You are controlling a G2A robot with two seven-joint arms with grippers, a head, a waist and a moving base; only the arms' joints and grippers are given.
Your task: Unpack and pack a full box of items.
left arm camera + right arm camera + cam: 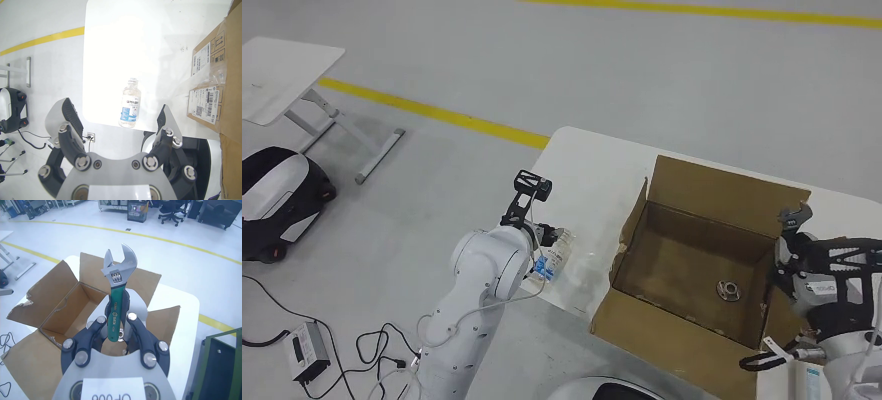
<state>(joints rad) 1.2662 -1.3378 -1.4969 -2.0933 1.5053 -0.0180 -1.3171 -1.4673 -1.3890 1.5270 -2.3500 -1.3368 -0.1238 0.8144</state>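
Above the box [54,289], right fingers [126,301] tight on wrench [117,289]

Top cam sits high overhead, looking down on table [582,160] w/ box [712,195] toward the right. Left wrist cam looks past left gripper [115,105] at the table's near-left edge, close to the bottle [130,106]; right wrist cam looks past right gripper [117,303] & its wrench [119,272] across the box toward far floor [170,249]. All 3 share box & table.
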